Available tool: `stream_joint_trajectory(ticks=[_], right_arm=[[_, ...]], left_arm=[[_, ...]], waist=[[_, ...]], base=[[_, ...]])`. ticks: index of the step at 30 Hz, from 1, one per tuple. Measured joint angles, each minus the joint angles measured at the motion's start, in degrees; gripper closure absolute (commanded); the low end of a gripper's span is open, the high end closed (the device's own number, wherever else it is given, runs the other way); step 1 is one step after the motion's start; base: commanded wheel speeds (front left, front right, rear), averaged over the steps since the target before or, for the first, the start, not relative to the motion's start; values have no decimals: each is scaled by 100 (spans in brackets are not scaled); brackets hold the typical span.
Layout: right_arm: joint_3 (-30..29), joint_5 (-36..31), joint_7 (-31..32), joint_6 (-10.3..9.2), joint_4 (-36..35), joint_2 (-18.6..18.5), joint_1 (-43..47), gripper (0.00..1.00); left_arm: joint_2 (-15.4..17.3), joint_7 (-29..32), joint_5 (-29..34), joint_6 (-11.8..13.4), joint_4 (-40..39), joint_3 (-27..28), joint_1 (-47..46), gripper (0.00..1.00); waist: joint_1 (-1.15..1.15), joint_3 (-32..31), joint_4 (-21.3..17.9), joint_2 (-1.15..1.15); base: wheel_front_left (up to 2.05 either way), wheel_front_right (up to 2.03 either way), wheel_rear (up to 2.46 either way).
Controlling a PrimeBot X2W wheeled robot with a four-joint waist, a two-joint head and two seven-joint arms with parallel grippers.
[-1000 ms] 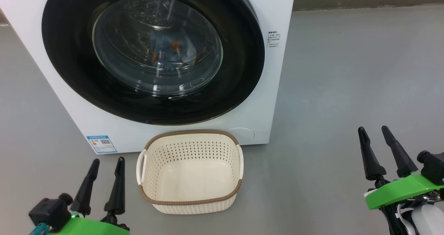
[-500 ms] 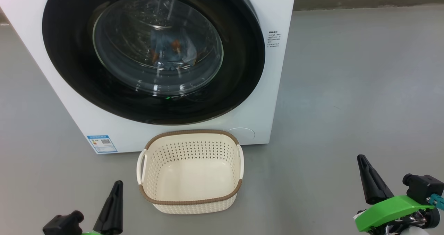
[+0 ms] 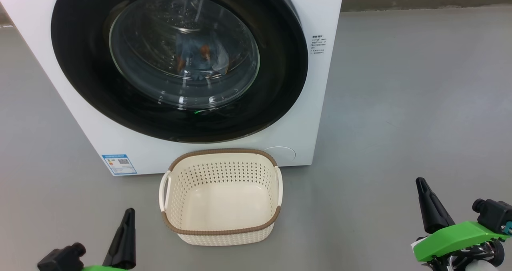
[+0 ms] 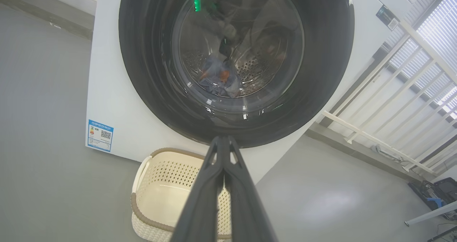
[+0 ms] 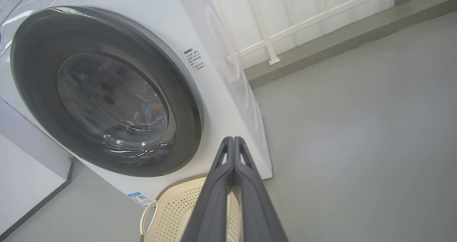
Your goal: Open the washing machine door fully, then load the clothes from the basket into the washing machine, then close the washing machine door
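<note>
Washing machine door point(image 3: 280, 63) sits closed behind the basket point(image 3: 220, 233), clothes point(image 3: 196, 61) visible through its glass; left gripper point(image 3: 129, 214) and right gripper point(image 3: 421, 184) flank the basket, each with fingers pressed together.

Smooth grey floor point(image 3: 400, 83), white railing point(image 4: 375, 139) along the wall, slatted blinds point(image 4: 435, 28) beyond it

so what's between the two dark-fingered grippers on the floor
The empty cream-white perforated plastic basket with a brown rim stands between the left gripper and the right gripper, seen in the head view.
</note>
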Motion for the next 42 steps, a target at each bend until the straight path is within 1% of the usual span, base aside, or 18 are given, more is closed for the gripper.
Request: stream_joint_trajectory(ticks=[16,20,24,36,40,42], right_arm=[[-196,753,277,0,-52,136,-1,100],[-225,1002,341,0,-62,155,-1,100],[-257,1120,392,0,-83,178,-1,100],[-417,1756,591,0,-120,272,-2,100],[-449,1885,654,0,-132,323,-2,100],[-481,2060,701,0,-142,330,-3,100]], left_arm=[[-136,265,-749,14,-69,216,-1,100],[-154,321,-937,53,-82,265,-1,100],[-163,377,-1123,55,-90,315,-1,100],[-225,586,-1669,57,-141,475,-2,100],[-276,654,-1860,57,-157,533,-2,100],[-308,698,-1957,58,-166,564,-3,100]], waist=[[0,9,41,0],[0,11,52,0],[0,13,62,0],[0,20,93,0],[0,22,104,0],[0,23,109,0]], base=[[0,0,0],[0,0,0],[0,0,0],[0,0,0],[0,0,0],[0,0,0]])
